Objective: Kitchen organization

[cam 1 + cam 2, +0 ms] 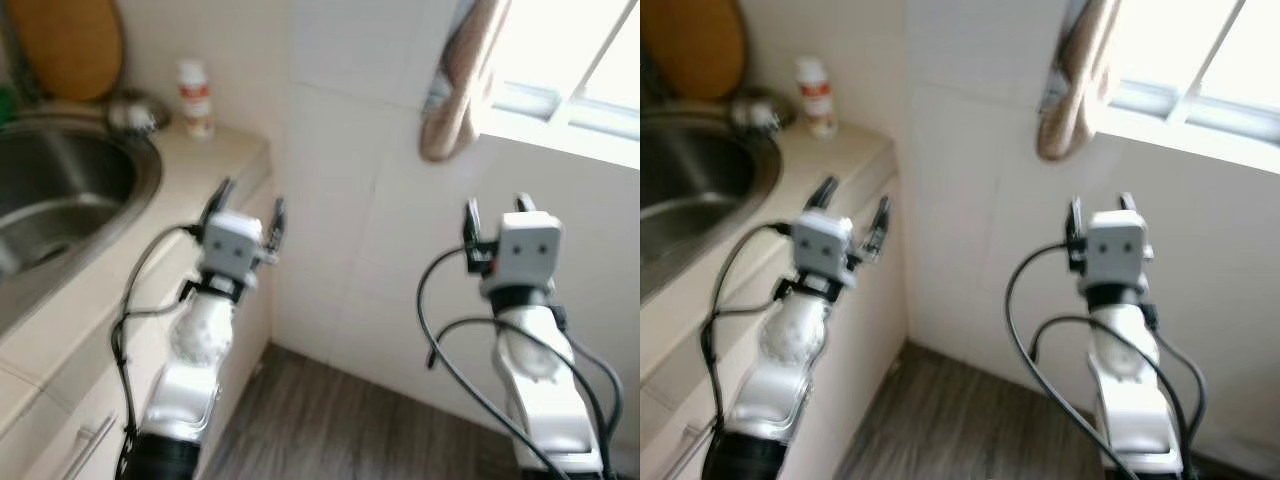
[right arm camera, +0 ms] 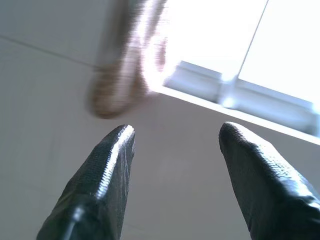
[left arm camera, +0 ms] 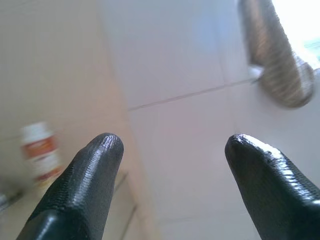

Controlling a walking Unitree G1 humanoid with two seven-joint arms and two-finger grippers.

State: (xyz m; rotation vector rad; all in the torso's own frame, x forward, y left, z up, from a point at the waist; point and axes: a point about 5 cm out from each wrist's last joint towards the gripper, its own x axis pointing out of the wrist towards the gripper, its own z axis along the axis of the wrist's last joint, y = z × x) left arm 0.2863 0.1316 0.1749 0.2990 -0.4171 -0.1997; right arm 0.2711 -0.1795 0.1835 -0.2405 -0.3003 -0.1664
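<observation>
Eyeing small bottle (image 1: 196,97) far left on counter (image 1: 215,150): looks light, rigid, slippery; I'd grip mid-body. Left gripper (image 1: 246,214) and right gripper (image 1: 496,214) both spread, empty.

Ahead a white tiled wall (image 1: 340,150) blocks the way, with a cloth (image 1: 462,80) hanging at the window (image 1: 575,70) edge. The counter (image 1: 205,160) at left carries a small bottle (image 1: 196,97) and, seemingly, a sink (image 1: 60,190); open floor (image 1: 330,420) lies between counter and wall

Home kitchen — steel sink (image 1: 70,190) in a counter (image 1: 200,165), tiled walls (image 1: 340,200).
</observation>
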